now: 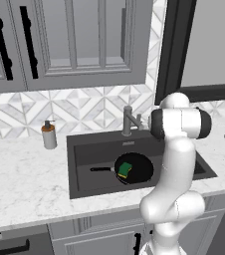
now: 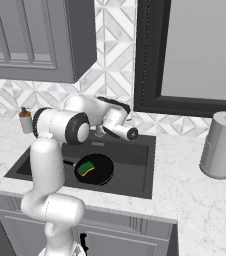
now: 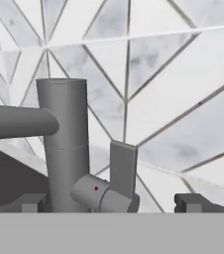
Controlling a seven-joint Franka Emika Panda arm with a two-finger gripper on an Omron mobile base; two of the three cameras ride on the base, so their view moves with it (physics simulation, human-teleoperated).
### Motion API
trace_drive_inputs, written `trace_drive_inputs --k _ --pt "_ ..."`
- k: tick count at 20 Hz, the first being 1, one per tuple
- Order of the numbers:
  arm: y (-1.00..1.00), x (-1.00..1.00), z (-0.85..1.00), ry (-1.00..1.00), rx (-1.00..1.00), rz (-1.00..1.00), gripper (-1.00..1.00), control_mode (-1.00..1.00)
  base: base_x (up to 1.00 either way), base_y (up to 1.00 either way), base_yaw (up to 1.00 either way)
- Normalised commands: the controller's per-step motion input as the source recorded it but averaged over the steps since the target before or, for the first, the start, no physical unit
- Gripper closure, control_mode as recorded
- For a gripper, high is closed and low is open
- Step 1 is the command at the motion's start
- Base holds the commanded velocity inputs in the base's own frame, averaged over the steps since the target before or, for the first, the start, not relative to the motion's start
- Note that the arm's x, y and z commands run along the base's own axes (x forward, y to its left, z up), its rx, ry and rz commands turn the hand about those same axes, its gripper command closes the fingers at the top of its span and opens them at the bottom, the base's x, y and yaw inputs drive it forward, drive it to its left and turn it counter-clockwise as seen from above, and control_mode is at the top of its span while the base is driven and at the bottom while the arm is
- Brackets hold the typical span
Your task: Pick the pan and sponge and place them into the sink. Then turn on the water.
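Note:
The black pan [image 1: 134, 169] lies in the dark sink [image 1: 84, 149], its handle pointing left. The green and yellow sponge [image 1: 125, 170] rests inside the pan. The right base view shows the pan [image 2: 96, 170] and the sponge [image 2: 86, 167] the same way. The grey faucet [image 1: 128, 120] stands behind the basin. In the hand view my gripper [image 3: 112, 202] is open, close in front of the faucet column [image 3: 64, 144]. The flat side lever [image 3: 123, 168] stands upright between the two fingertips [image 3: 32, 202]. No water runs from the spout [image 3: 15, 121].
A brown-topped soap dispenser [image 1: 49, 134] stands on the marble counter [image 1: 25, 184] left of the sink. A grey cylinder [image 2: 221, 145] stands on the counter to the right. The tiled backsplash [image 3: 173, 89] is right behind the faucet, and cabinets hang above.

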Motion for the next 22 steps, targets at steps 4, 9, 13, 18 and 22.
trace_drive_inputs --k 4,9,13,18,22 --pt "0.0 0.38 -0.13 0.0 0.0 0.0 -1.0 -1.0 0.0 0.0 0.0" --pt "0.0 0.36 -0.17 0.0 0.0 0.0 -1.0 -1.0 0.0 0.0 0.0" --pt "0.0 0.3 -0.15 0.0 0.0 0.0 -1.0 -1.0 0.0 0.0 0.0" --pt "0.0 0.27 -0.13 0.0 0.0 0.0 -1.0 -1.0 0.0 0.0 0.0" --pt "0.01 0.24 -0.07 0.0 0.0 0.0 -1.0 -1.0 0.0 0.0 0.0"
